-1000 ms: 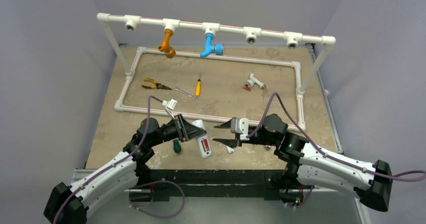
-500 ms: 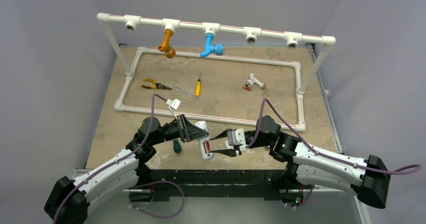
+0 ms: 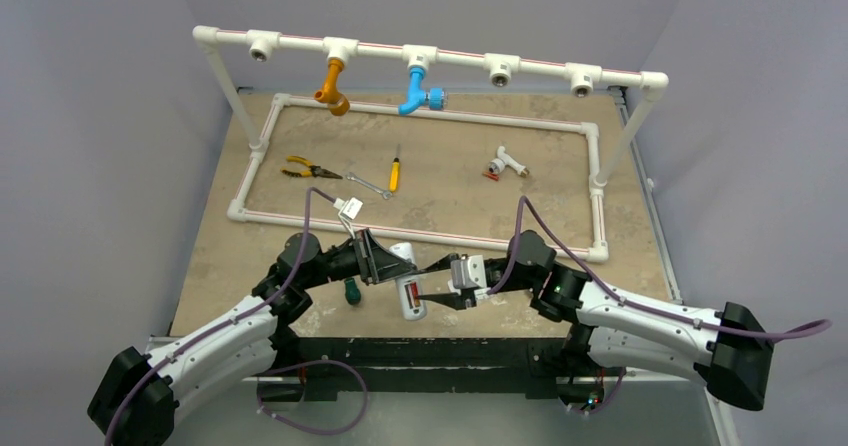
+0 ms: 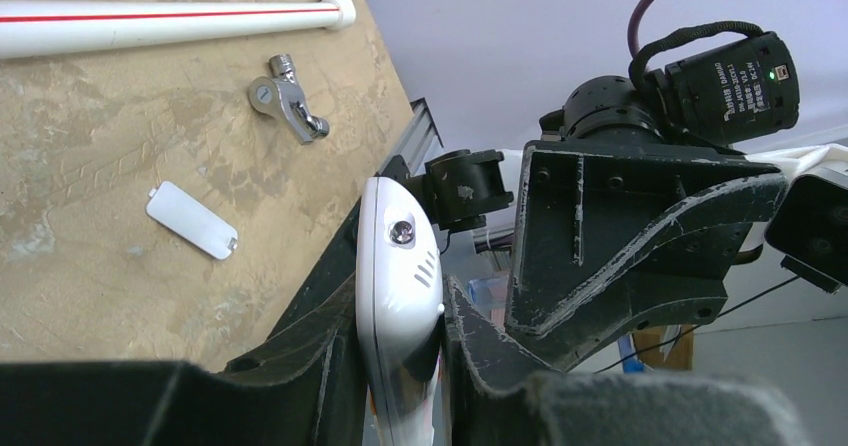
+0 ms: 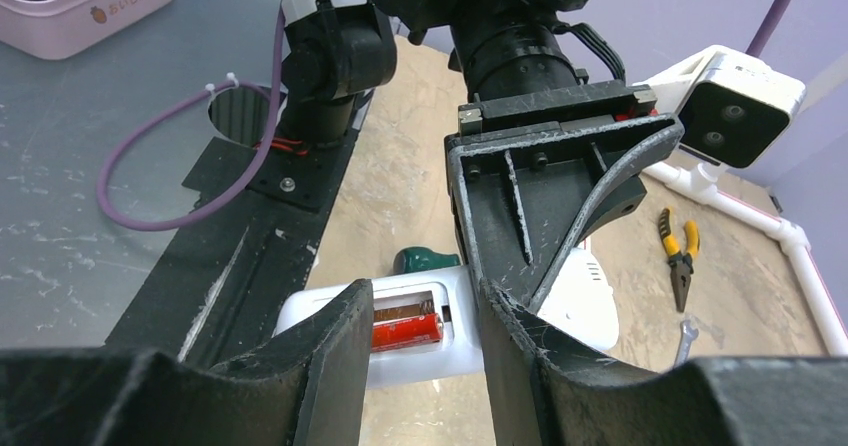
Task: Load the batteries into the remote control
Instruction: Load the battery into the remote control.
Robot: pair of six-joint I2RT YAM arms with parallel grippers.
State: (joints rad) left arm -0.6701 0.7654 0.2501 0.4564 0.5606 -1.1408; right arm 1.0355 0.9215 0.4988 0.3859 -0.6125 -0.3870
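The slim white rectangular plastic remote control point(image 3: 408, 294) is clamped in the closed left gripper point(image 4: 398, 306) above the near edge of the tan table point(image 3: 460, 181), a red-orange cylindrical battery point(image 5: 405, 328) is seen in its open compartment, and the right gripper point(image 5: 425, 311) is held partly open and empty just to its right

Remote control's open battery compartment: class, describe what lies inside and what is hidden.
A red battery lies inside the remote control. A right gripper finger covers one end, so a second battery cannot be confirmed.
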